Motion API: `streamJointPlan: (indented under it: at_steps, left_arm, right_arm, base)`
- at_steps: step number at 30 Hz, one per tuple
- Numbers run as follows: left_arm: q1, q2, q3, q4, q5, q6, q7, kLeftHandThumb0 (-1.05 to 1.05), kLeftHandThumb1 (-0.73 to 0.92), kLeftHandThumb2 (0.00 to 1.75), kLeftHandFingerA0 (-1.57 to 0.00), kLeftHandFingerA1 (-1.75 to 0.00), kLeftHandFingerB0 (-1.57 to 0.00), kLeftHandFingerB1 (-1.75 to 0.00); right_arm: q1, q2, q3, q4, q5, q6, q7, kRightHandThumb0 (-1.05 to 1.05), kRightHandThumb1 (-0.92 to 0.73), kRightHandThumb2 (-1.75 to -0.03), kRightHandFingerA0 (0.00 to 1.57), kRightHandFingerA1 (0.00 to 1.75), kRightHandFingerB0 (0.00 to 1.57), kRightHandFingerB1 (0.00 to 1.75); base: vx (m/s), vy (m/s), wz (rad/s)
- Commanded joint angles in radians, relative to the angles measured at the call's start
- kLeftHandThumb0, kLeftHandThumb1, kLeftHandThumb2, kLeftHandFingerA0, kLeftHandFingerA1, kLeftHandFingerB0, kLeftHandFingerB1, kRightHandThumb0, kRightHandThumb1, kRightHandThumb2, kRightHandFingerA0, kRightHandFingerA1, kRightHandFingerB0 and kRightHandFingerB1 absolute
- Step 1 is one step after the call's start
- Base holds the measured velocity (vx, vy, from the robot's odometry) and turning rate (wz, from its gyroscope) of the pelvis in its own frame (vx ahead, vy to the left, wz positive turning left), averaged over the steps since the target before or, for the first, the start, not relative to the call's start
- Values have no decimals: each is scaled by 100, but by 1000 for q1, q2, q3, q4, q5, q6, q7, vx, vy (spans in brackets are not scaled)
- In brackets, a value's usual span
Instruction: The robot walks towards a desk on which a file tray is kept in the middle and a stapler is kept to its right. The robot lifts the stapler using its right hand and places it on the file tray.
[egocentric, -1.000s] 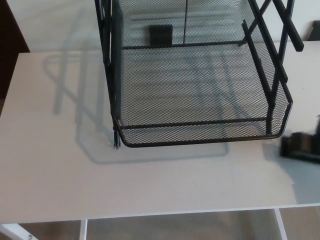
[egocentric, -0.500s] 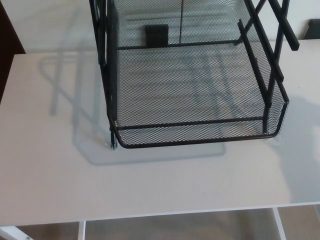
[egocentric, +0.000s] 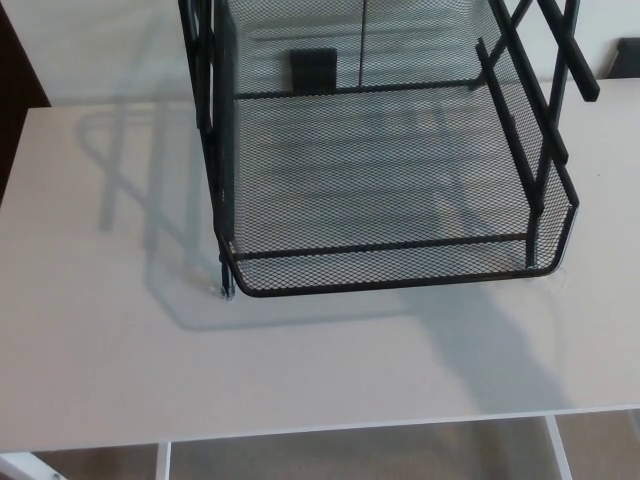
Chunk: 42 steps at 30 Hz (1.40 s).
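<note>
The black wire-mesh file tray stands in the middle of the white desk, and its lower shelf holds nothing. No stapler shows anywhere in the head view. Neither of my hands is in the picture. A broad grey shadow lies on the desk just in front of the tray's front right corner.
A small black rectangular piece shows through the mesh at the tray's back. A dark object is cut off by the picture's upper right edge. The desk's front edge runs along the bottom, with white legs below.
The black shape seen at the right edge of the desk a second ago is gone from view. A shadow has since spread over the desk in front of the tray's right corner. The camera shifted slightly.
</note>
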Motion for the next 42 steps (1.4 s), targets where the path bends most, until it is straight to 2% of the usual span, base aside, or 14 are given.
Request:
streamJointPlan:
  at_steps: [1, 6, 8, 14, 23, 24, 25, 34, 35, 36, 37, 39, 41, 42]
  left_arm:
    - [-2, 9, 17, 5, -13, 14, -2, -80, 45, 107, -34, -77, -34, -73]
    - [-4, 9, 4, 8, 7, 6, 12, -83, 58, 82, -38, -88, -38, -80]
    - [4, 11, -2, -3, 8, -19, -15, -87, 47, 108, -40, -81, -46, -78]
    - [-3, -2, -3, 2, 6, 5, 16, -81, 59, 81, -32, -93, -35, -84]
    - [6, 5, -6, -12, -2, 4, -1, -87, 47, 107, -40, -80, -40, -77]
    - [11, 7, -7, -14, 1, -6, -2, -81, 60, 81, -35, -87, -37, -80]
    - [6, 7, -12, -10, 7, -3, 2, -87, 47, 108, -38, -79, -40, -76]
    - [0, 5, -6, 5, 2, -7, 5, -81, 44, 107, -35, -78, -37, -74]
    - [0, 5, -12, 0, 9, 7, 19, -82, 59, 79, -36, -88, -38, -80]
    - [1, 2, 4, 1, -9, 7, 7, -80, 43, 106, -34, -78, -36, -74]
    - [-1, 0, 10, 3, -16, 16, 2, -78, 43, 105, -33, -77, -34, -74]
    - [-2, -1, 11, 4, -13, 20, 1, -78, 43, 105, -33, -77, -34, -74]
    - [5, 3, -3, -6, 3, 4, 0, -85, 47, 107, -37, -79, -39, -75]
    - [4, 6, -4, -6, 4, 5, 0, -85, 47, 107, -37, -79, -39, -75]
  right_arm:
    - [-87, 118, 95, -10, 78, -7, 151, -23, -64, -81, 82, 175, 73, 148]
    - [-116, 195, 157, -21, 76, 62, 249, -24, -65, -74, 82, 175, 73, 152]
    - [-126, 216, 199, -13, 59, 61, 288, -26, -67, -62, 85, 169, 79, 115]
    - [-71, 303, 338, 13, -3, 68, 338, -23, -63, -60, 80, 175, 72, 147]
    - [-27, 302, 445, 90, -64, 29, 381, -18, -59, -73, 84, 175, 77, 148]
    - [-20, 307, 448, 94, -58, 31, 388, -19, -59, -81, 85, 175, 75, 155]
    - [-12, 309, 446, 89, -46, 39, 404, -19, -61, -75, 83, 175, 74, 156]
    - [25, 348, 444, 74, -39, 28, 420, -24, -63, -77, 89, 161, 86, 96]
    - [23, 351, 445, 73, -42, 31, 428, -24, -66, -81, 90, 161, 87, 76]
    - [16, 350, 445, 65, -43, 54, 458, -30, -69, -61, 84, 153, 75, 54]
    - [9, 346, 444, 56, -46, 80, 493, -37, -64, -60, 71, 82, 49, 38]
    - [9, 347, 441, 51, -50, 89, 509, -37, -64, -60, 71, 82, 49, 38]
    - [-24, 337, 452, 26, -58, 178, 637, -34, -54, -104, 2, 53, 0, 51]
    - [-23, 339, 450, 23, -59, 184, 641, -34, -54, -104, 2, 53, 0, 51]
  base:
    - [0, 0, 0]
    - [0, 0, 0]
    - [0, 0, 0]
    - [0, 0, 0]
    - [0, 0, 0]
    - [0, 0, 0]
    - [0, 0, 0]
    - [0, 0, 0]
    - [0, 0, 0]
    - [0, 0, 0]
    - [0, 0, 0]
    - [0, 0, 0]
    - [0, 0, 0]
    - [0, 0, 0]
